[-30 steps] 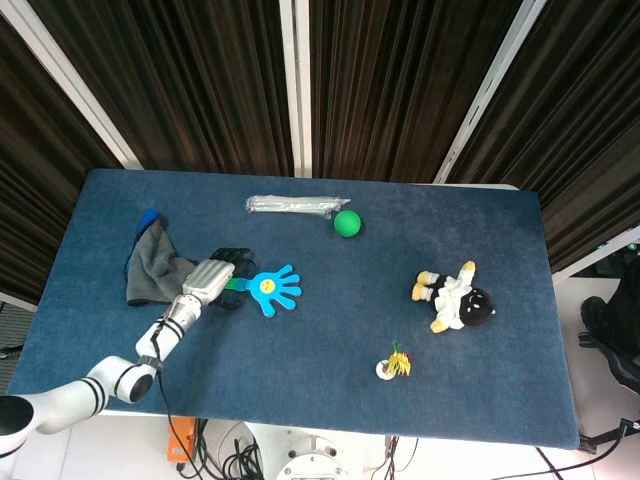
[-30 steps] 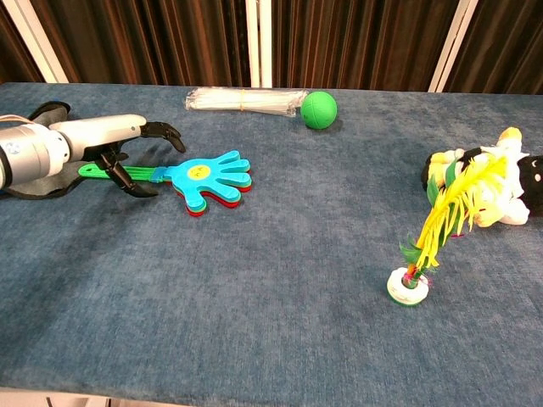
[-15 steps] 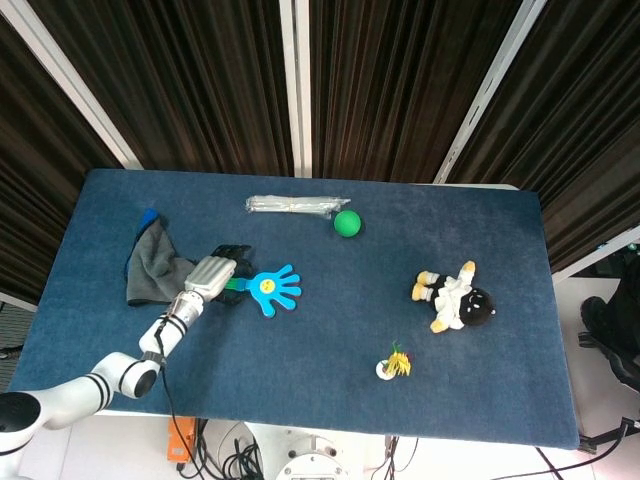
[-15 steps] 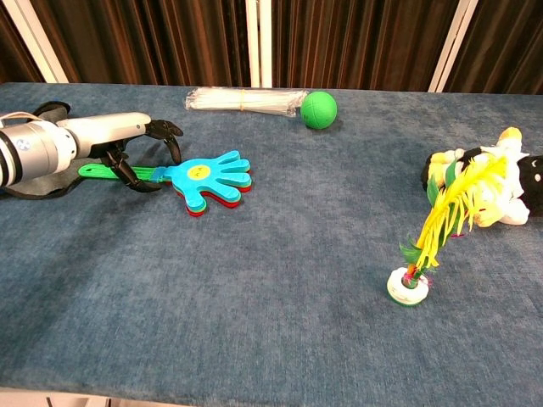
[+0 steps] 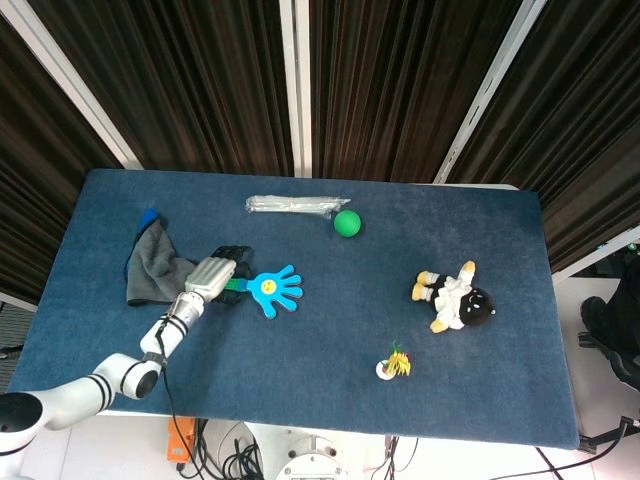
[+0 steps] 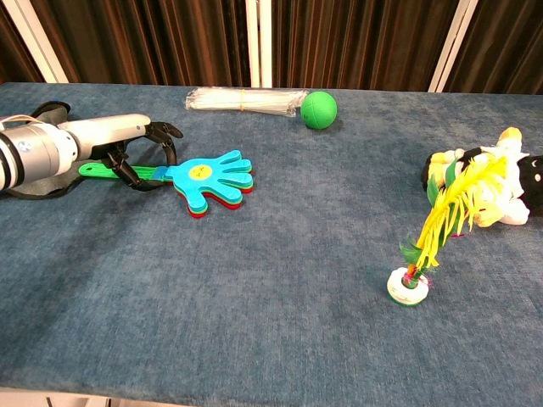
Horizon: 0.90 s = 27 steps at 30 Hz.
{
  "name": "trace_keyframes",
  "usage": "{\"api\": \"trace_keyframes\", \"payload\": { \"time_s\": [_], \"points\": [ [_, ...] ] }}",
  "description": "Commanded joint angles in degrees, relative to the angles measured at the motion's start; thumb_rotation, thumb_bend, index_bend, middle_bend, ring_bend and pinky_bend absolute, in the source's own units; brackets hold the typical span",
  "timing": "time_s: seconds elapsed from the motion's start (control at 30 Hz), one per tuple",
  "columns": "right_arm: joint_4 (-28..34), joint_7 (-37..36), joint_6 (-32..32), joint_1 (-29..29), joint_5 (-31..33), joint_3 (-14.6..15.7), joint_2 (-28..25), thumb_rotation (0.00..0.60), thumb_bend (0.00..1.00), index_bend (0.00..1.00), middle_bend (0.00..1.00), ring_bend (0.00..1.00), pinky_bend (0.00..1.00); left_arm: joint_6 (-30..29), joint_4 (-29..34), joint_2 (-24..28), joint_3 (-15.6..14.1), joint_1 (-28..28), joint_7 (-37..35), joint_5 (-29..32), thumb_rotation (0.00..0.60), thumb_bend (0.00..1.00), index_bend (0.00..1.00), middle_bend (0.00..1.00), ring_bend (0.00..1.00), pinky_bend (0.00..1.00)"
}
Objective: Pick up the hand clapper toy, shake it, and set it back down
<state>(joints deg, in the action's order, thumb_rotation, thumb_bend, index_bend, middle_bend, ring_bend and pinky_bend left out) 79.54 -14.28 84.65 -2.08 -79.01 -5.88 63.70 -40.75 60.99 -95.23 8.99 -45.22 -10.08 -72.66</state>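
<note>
clapper (image 6: 208,176): lies flat on the blue table (image 6: 271,280), green handle toward the left hand (image 6: 127,144).
left hand: over the handle, dark fingers (image 6: 161,136) curled around it; whether they grip it, cannot tell.
nearby: grey cloth (image 5: 150,265) behind the hand; green ball (image 6: 319,109) well apart.

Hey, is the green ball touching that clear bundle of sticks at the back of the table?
Touching, it seems. In the chest view no strip of blue table cloth shows between the green ball and the near end of the clear bundle; the head view shows them right beside each other too.
</note>
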Motion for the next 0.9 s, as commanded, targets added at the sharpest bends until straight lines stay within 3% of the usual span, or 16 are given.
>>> {"api": "trace_keyframes", "payload": {
  "time_s": [0.03,0.27,0.57,0.67,0.77,0.9],
  "points": [
    [-0.37,-0.23,0.13,-0.02,-0.15,-0.03,0.24,0.6,0.26,0.0,0.0,0.0,0.0,-0.62,0.29,-0.12,0.29,0.18,-0.07,0.27,0.6,0.44,0.62,0.06,0.0,0.04],
    [-1.02,-0.88,-0.37,0.02,-0.17,0.07,0.5,0.6,0.26,0.0,0.0,0.0,0.0,-3.7,1.9,-0.21,2.18,1.33,-3.12,1.17,0.6,0.48,0.68,0.18,0.04,0.16],
    [-1.47,-1.59,-1.06,0.25,-0.38,0.21,0.71,0.6,0.26,0.0,0.0,0.0,0.0,-5.72,0.19,-0.88,1.94,2.06,-5.13,-0.05,0.6,0.49,0.67,0.56,0.41,0.62],
    [-1.55,-1.61,-1.17,0.27,-0.33,0.19,0.7,0.6,0.26,0.0,0.0,0.0,0.0,-6.5,-0.29,-1.06,1.82,2.08,-4.7,-0.55,0.6,0.48,0.66,0.6,0.61,0.75],
    [-1.51,-1.59,-1.25,0.31,-0.32,0.18,0.68,0.6,0.26,0.0,0.0,0.0,0.0,-6.59,-0.35,-1.12,1.91,2.1,-4.65,-0.43,0.6,0.48,0.65,0.62,0.72,0.81],
    [-1.47,-1.61,-1.37,0.34,-0.33,0.19,0.68,0.6,0.26,0.0,0.0,0.0,0.0,-6.27,-0.2,-0.97,1.84,2.08,-4.85,-0.35,0.6,0.48,0.64,0.73,0.81,0.89]
  ]
}}
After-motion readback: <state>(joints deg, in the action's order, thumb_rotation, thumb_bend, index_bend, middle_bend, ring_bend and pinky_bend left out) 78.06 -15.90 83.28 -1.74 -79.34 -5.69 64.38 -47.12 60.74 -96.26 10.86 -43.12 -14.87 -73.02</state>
